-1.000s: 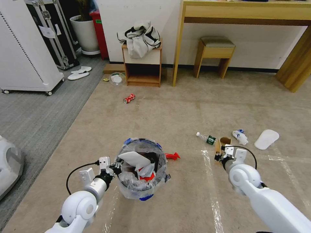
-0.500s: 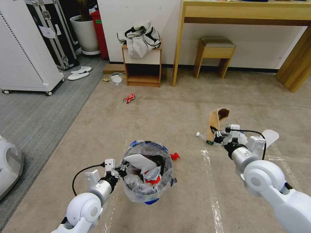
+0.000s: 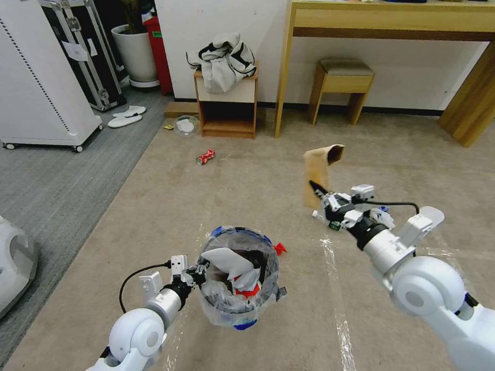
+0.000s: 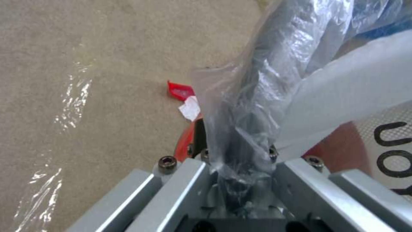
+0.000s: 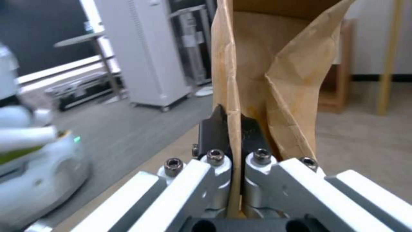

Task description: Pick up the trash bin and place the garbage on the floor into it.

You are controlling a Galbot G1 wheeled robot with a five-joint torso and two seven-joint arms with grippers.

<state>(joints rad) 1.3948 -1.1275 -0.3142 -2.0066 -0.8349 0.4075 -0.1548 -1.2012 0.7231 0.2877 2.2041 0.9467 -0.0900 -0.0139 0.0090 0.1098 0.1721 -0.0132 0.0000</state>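
Pinching trash bin rim in left gripper, clamping brown paper bag in right gripper, probably for dropping in.

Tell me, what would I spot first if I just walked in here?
You would spot the brown paper bag held up in the air by the right gripper, over the beige floor. Next, the trash bin, stuffed with litter, gripped at its rim by the left gripper. Farther back lies a crushed red can.

Brown paper bag, beige floor
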